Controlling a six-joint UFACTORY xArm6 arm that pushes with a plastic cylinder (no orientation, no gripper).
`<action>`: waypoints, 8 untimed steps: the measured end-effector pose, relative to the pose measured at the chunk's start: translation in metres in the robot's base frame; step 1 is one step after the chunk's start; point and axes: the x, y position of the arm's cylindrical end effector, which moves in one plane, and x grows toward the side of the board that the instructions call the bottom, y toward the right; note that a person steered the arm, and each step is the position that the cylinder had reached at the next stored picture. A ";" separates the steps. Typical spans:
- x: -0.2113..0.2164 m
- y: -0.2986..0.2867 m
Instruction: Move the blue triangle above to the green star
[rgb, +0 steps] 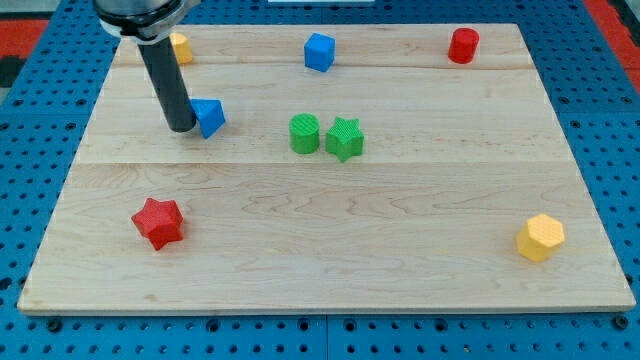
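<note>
The blue triangle (210, 117) lies on the wooden board (330, 220) at the upper left. My tip (182, 127) is right against its left side, touching or nearly so. The green star (345, 138) sits near the board's middle, to the right of the triangle, with a green cylinder (305, 134) just to its left. The cylinder stands between the triangle and the star.
A blue cube (319, 52) is at the top middle. A red cylinder (463, 46) is at the top right. A yellow block (181, 48) sits behind the rod at the top left. A red star (158, 222) is at the lower left, a yellow hexagon (541, 238) at the lower right.
</note>
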 end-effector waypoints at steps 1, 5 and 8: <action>-0.015 0.001; -0.055 0.084; -0.026 0.241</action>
